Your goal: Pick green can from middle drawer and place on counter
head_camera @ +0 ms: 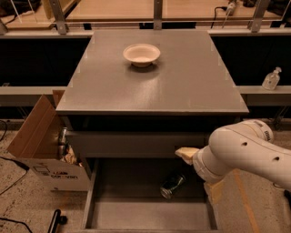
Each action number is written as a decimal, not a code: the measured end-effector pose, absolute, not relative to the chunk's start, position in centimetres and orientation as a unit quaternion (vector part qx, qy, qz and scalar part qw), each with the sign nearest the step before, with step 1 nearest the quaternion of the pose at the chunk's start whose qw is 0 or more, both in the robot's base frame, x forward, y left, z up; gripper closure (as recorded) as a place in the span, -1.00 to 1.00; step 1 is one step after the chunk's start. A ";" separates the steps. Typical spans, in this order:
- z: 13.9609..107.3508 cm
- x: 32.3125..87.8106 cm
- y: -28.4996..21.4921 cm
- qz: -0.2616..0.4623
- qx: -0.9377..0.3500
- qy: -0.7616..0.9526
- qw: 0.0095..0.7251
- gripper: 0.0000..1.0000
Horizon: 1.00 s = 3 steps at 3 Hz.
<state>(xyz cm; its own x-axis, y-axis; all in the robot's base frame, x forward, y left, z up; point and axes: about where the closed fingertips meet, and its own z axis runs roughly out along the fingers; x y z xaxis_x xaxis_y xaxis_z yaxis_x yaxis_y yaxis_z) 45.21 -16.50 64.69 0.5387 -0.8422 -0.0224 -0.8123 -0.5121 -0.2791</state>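
The green can [172, 185] lies on its side on the floor of the open middle drawer [136, 214], right of centre and towards the back. My gripper [187, 154] shows only as two pale fingertips sticking out of the white arm [245, 154], one in front of the closed drawer panel above and one at the right edge of the open drawer. It is a little above and to the right of the can and does not touch it. The arm hides part of the gripper. The grey counter [150, 91] is the cabinet top above the drawers.
A white bowl [141, 53] stands on the counter near its far edge. An open cardboard box [36, 141] sits on the floor left of the cabinet. A clear pump bottle [271, 78] stands on a ledge at the right. A pale wooden tabletop [136, 9] lies behind.
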 end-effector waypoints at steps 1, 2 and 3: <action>65.0 45.2 -16.5 -0.060 -0.866 0.480 0.130 -1.00; 62.6 46.3 -15.6 -0.061 -0.880 0.458 0.108 -1.00; 56.3 48.4 -14.0 -0.056 -0.906 0.411 0.081 -1.00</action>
<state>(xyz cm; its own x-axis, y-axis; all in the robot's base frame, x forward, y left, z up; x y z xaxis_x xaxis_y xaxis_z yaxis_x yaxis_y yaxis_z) 48.40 -13.98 56.27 0.6565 -0.7535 0.0347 -0.7353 -0.6496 -0.1932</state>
